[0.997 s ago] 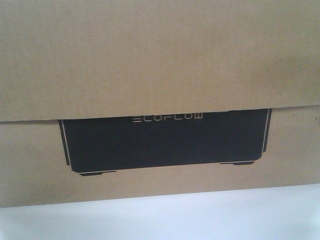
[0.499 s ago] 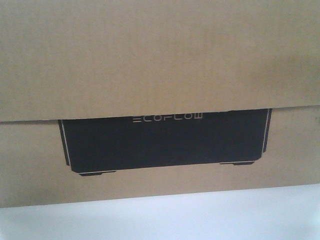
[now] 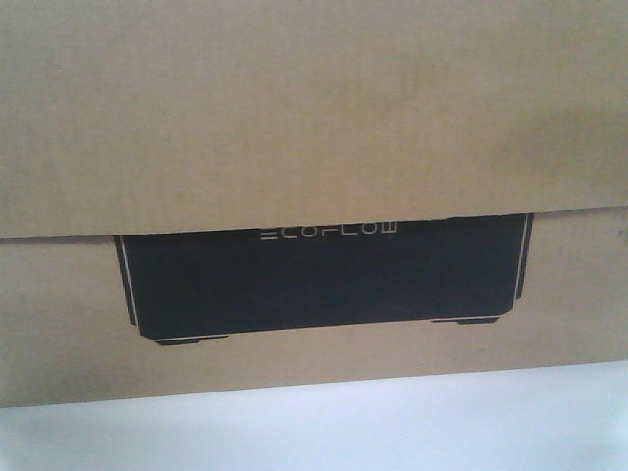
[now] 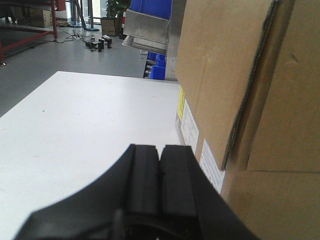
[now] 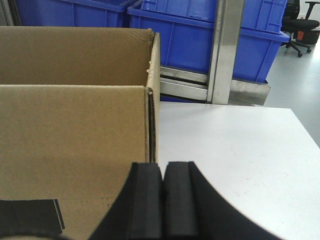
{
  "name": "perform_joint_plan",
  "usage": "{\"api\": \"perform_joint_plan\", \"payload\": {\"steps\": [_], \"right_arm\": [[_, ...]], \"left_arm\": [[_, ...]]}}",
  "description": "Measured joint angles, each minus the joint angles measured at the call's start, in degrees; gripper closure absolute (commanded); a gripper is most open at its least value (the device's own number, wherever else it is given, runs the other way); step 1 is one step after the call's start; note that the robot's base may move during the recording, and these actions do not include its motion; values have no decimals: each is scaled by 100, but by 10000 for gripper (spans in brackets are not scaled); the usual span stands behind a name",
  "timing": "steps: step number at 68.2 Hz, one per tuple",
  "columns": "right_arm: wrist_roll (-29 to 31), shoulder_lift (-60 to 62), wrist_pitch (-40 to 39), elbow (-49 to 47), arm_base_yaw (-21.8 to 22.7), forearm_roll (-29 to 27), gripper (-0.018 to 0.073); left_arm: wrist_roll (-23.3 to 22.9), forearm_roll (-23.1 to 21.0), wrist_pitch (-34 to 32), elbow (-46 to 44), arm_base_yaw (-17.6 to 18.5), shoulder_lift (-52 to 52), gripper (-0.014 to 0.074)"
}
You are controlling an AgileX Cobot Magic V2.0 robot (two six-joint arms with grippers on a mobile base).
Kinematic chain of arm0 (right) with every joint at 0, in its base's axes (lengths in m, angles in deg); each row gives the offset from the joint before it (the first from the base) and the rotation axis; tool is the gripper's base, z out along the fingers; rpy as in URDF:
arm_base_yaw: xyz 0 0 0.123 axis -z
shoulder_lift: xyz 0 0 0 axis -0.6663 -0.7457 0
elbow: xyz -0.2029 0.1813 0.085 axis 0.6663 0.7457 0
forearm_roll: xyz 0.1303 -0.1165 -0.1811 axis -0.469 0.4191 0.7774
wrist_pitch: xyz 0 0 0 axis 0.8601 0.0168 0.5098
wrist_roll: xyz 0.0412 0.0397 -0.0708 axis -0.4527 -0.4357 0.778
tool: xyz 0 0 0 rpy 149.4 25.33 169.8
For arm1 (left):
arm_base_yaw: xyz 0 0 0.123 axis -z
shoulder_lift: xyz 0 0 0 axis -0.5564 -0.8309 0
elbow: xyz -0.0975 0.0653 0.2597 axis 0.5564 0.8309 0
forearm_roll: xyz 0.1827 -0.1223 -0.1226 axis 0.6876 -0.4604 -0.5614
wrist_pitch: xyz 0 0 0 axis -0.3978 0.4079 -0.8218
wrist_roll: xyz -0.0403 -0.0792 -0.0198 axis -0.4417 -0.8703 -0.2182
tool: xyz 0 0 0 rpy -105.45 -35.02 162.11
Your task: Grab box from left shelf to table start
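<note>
The brown cardboard box [image 3: 314, 118] fills the front view, its black panel with white "ECOFLOW" lettering [image 3: 329, 233] facing me, and it rests on the white table [image 3: 314, 427]. In the left wrist view the box [image 4: 235, 85] stands just right of my left gripper [image 4: 160, 150], which is shut with nothing between its pads. In the right wrist view the box [image 5: 75, 130] lies to the left of my right gripper [image 5: 163, 167], also shut and empty. Both grippers flank the box's sides. The steel shelf [image 5: 227, 50] with blue bins [image 5: 200, 30] stands behind the table.
White labels [image 4: 190, 125] are stuck on the box's left side. Beyond the table the grey floor [image 4: 40, 60] holds red frames and small items. An office chair [image 5: 302, 20] stands at the far right.
</note>
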Motion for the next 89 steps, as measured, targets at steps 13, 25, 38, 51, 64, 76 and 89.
{"api": "perform_joint_plan", "payload": {"steps": [13,25,38,51,64,76,89], "right_arm": [[0,4,-107,161,69,198,508],[0,227,-591,920,276,305,508],[0,646,-1471,1981,282,305,508],[0,673,-1693,2164,282,241,508],[0,673,-1729,2169,282,230,508],[0,673,-1729,2169,282,230,508],[0,673,-1729,2169,282,230,508]], "left_arm": [[11,0,-4,0,0,0,695],[11,0,-4,13,0,0,695],[21,0,-13,13,0,0,695],[21,0,-13,13,0,0,695],[21,0,-13,13,0,0,695],[21,0,-13,13,0,0,695],[21,0,-13,13,0,0,695]]}}
